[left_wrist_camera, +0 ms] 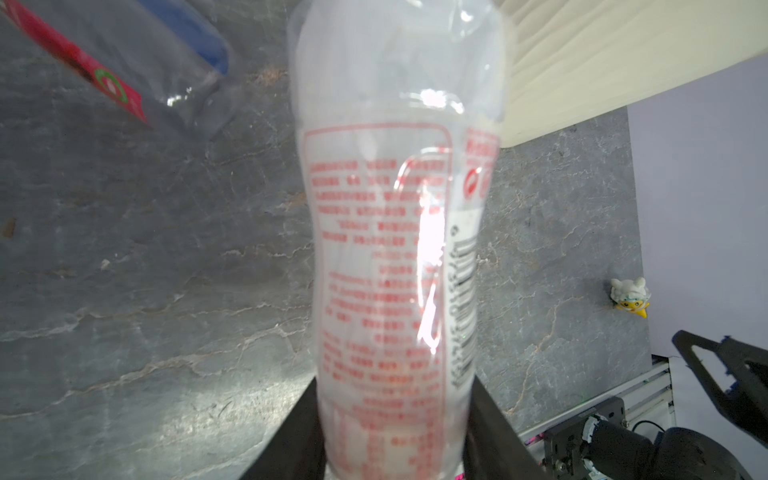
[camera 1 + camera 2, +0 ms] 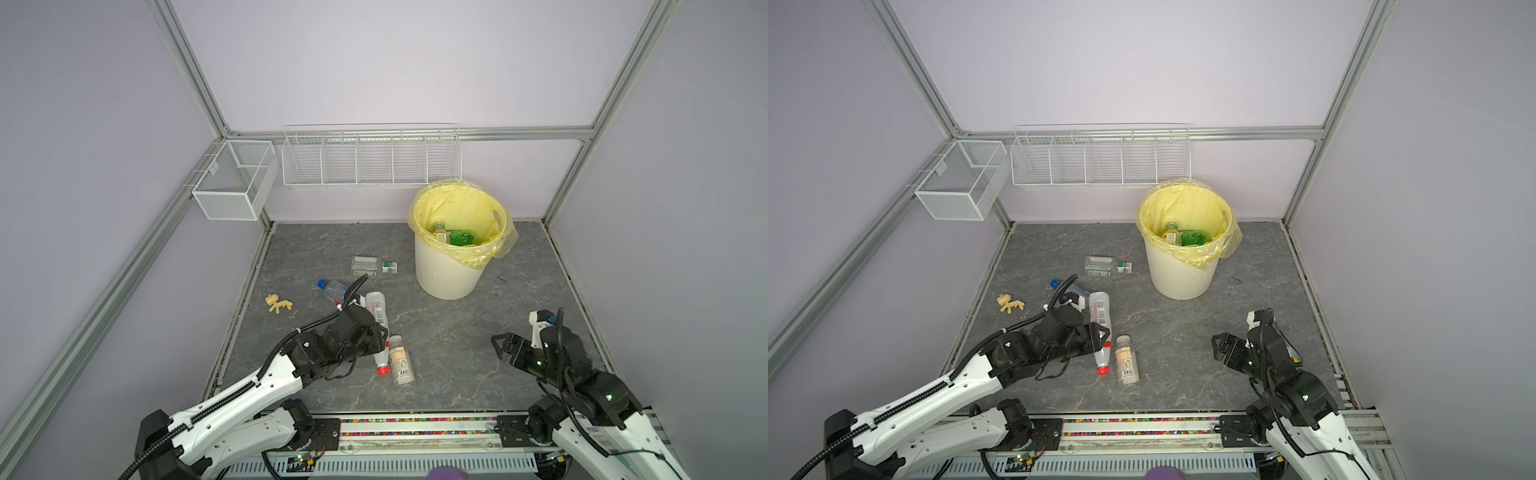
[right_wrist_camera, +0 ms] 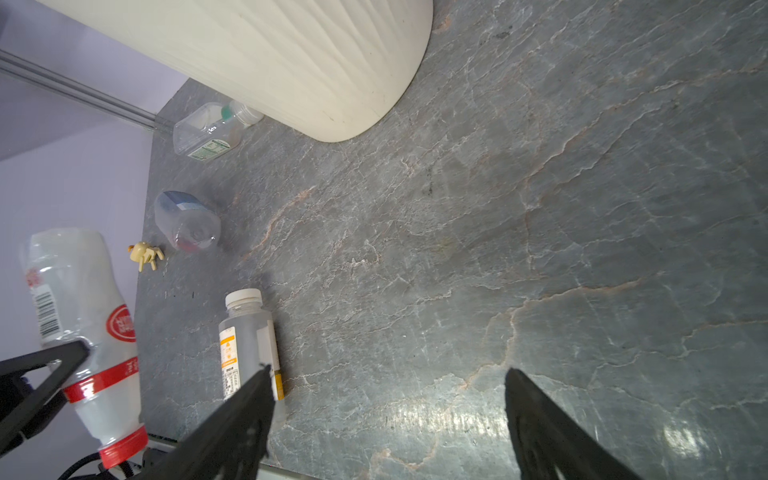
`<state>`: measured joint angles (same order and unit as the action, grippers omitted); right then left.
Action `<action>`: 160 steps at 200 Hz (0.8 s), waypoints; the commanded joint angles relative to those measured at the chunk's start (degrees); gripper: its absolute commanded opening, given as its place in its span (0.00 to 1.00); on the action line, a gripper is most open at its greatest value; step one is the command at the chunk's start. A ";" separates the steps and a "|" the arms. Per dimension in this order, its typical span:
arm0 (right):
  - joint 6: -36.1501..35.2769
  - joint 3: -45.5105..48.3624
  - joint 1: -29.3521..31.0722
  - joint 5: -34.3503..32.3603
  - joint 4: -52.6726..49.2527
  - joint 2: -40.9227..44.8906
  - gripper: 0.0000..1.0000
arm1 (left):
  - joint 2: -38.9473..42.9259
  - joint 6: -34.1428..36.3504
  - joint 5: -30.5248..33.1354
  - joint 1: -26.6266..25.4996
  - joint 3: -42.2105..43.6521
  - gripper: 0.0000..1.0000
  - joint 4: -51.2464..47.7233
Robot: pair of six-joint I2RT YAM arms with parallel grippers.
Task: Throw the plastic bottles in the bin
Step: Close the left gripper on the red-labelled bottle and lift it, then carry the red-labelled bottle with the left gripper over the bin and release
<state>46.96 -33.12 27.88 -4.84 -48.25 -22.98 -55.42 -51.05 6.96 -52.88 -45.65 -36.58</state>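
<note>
My left gripper (image 2: 380,332) (image 2: 1103,332) (image 1: 395,386) is shut on a clear plastic bottle (image 2: 377,307) (image 2: 1099,305) (image 1: 395,249) (image 3: 79,299) with red print and a red cap, held off the tabletop. Three more bottles lie on the grey tabletop: an orange-labelled one (image 2: 400,361) (image 2: 1126,361) (image 3: 249,345) just right of the held one, a blue-capped one (image 2: 332,289) (image 2: 1068,286) (image 3: 187,220), and a green-capped one (image 2: 372,266) (image 2: 1106,266) (image 3: 208,129). The bin (image 2: 446,274) (image 2: 1179,274) (image 3: 291,62) stands at the back right with green bottles (image 2: 455,237) inside. My right gripper (image 2: 498,345) (image 2: 1219,345) (image 3: 386,374) hangs open and empty, front right.
A small yellow-white toy figure (image 2: 278,304) (image 2: 1010,303) (image 3: 145,253) lies near the left wall. Another small toy (image 1: 629,297) sits by the right wall. White wire baskets (image 2: 235,183) (image 2: 370,160) hang on the back frame.
</note>
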 commanded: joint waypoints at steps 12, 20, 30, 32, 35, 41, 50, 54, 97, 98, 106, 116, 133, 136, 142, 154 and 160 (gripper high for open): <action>2.07 1.13 -0.10 -2.44 -1.14 1.22 0.88 | -4.79 4.99 -0.44 0.48 -7.60 0.47 -2.27; 2.01 1.30 -0.10 -2.45 -1.15 1.55 0.88 | -5.92 5.74 -0.52 0.62 -9.11 0.47 -2.31; 1.97 1.52 -0.06 -2.37 -1.23 2.11 0.88 | -7.31 6.24 -0.86 0.84 -11.26 0.47 -2.26; 1.97 1.56 -0.03 -2.37 -1.28 2.27 0.88 | -7.55 6.45 -0.93 0.85 -11.69 0.47 -2.33; 1.98 1.65 -0.07 -2.37 -1.32 2.44 0.88 | -8.01 6.55 -1.04 0.92 -12.30 0.46 -2.40; 2.05 1.73 -0.06 -2.41 -1.48 2.81 0.88 | -9.05 6.63 -1.36 1.08 -13.79 0.46 -2.80; 2.20 1.83 -0.02 -2.81 -1.99 3.29 0.88 | -10.68 6.54 -2.57 1.49 -16.31 0.46 -3.65; 2.33 1.84 -0.02 -3.04 -2.31 3.49 0.88 | -11.44 6.53 -3.39 1.70 -17.38 0.46 -3.91; 3.51 2.01 -0.10 -5.18 -4.93 4.41 0.88 | -16.98 7.78 -7.97 2.54 -26.88 0.45 -4.08; 3.59 2.05 -0.06 -5.18 -4.97 4.42 0.88 | -17.13 7.79 -8.04 2.53 -27.09 0.45 -4.10; 3.83 2.01 -0.07 -4.90 -4.81 4.44 0.88 | -17.88 7.97 -8.64 2.69 -28.79 0.45 -3.95; 4.10 1.93 -0.06 -4.60 -4.40 4.38 0.88 | -19.01 8.32 -9.36 2.98 -30.73 0.45 -3.64; 4.37 1.79 -0.08 -4.36 -3.96 4.19 0.88 | -20.91 8.68 -10.73 3.67 -33.99 0.45 -3.10; 4.42 1.75 -0.09 -4.34 -3.91 4.18 0.88 | -21.23 8.70 -11.07 3.85 -34.49 0.45 -2.92; 4.43 1.70 -0.10 -4.30 -3.87 4.04 0.88 | -21.94 8.72 -11.61 4.15 -35.56 0.44 -2.77; 4.41 1.62 -0.05 -4.30 -3.91 3.83 0.88 | -23.06 8.88 -12.40 4.69 -37.45 0.44 -2.40; 4.37 1.53 -0.10 -4.35 -3.96 3.66 0.88 | -23.35 8.95 -12.73 4.89 -38.17 0.44 -2.21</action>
<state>50.11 -32.03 27.88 -8.58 -52.07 -19.25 -77.03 -43.42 -3.16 -49.06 -79.90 -39.33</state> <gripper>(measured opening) 0.880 0.448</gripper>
